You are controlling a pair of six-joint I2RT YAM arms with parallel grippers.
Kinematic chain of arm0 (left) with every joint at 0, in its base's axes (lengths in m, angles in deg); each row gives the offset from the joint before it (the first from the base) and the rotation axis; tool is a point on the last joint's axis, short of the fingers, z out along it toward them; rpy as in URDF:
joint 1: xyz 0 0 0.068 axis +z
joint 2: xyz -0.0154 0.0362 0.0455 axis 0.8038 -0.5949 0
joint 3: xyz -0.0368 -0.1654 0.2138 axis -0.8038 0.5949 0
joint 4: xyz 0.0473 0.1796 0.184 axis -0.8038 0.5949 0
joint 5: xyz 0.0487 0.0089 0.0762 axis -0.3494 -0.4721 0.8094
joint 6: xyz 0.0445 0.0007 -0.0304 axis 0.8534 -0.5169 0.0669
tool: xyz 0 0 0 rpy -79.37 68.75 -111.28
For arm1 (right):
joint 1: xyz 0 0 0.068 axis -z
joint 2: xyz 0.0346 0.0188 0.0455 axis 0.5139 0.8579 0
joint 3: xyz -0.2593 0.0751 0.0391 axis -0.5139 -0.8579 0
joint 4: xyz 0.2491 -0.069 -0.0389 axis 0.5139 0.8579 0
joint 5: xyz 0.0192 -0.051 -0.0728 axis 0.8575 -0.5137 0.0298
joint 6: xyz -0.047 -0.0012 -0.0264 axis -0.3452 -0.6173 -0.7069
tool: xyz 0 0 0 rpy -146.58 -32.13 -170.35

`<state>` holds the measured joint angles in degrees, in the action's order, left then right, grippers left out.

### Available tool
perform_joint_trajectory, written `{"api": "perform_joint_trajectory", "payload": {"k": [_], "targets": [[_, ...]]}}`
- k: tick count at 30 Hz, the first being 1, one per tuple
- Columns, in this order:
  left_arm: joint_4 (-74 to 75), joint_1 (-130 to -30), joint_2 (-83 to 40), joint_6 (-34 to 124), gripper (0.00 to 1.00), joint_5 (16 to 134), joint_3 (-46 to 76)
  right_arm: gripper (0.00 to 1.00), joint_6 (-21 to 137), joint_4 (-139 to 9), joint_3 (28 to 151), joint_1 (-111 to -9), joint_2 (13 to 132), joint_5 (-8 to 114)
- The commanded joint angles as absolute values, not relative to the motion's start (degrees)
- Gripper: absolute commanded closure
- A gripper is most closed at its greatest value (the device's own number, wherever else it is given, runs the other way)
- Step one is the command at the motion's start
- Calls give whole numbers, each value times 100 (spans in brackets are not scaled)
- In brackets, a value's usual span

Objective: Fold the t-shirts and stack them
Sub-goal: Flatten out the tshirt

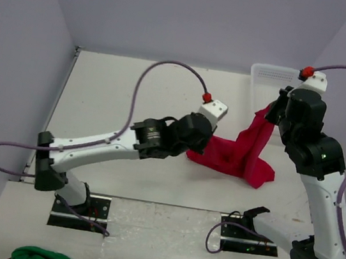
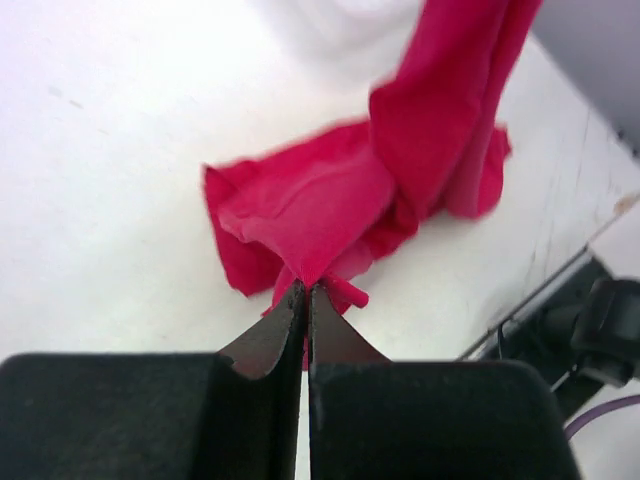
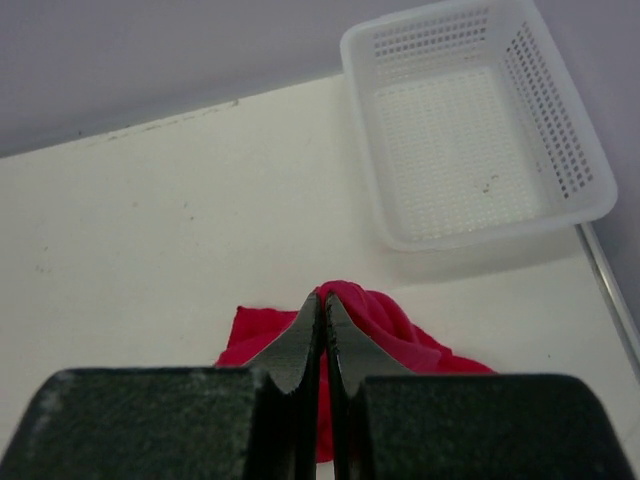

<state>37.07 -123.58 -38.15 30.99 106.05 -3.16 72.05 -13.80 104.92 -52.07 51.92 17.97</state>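
1. The shirt [image 1: 240,153] is seen bunched on the table [image 1: 114,89], right of centre, between the two arms, with parts of it lifted clear of the surface
2. The left gripper [image 2: 306,290] is pressed together on a fold of the red cloth; the fabric is nipped right at the tips, well above the table
3. The right gripper [image 3: 322,298] is likewise clamped on a ridge of cloth, held higher up and near the basket [image 3: 470,130]
4. The relation that matters: the shirt's long line is strung on a slant, from the right gripper's high pinch down and leftward to the left gripper's lower pinch. The bulk is left sagging and pooled on the table, nearer the right arm
5. Which parts are pinched, hem, sleeve or shoulder, cannot be told; the cloth is too crumpled
6. Folding is judged not yet begun, since nothing is laid flat. The coming move would likely call for the two pinches to be drawn apart along that slant, so the slack is taken out and the shirt can be spread
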Motion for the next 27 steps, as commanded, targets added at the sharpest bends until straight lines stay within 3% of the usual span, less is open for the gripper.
{"api": "perform_joint_trajectory", "payload": {"k": [1,16,27], "targets": [[4619,-12328,-3030,3385,100,12203,-571,100,7077,-1846,10377,-5587,5282,2021],[7834,-12328,-989,1936,100,14760,-1843,100,6971,-1864,10876,-6652,5774,1687],[7820,-11942,-707,2839,100,15035,-2768,100,6760,-1258,11457,-6748,5766,483]]}}
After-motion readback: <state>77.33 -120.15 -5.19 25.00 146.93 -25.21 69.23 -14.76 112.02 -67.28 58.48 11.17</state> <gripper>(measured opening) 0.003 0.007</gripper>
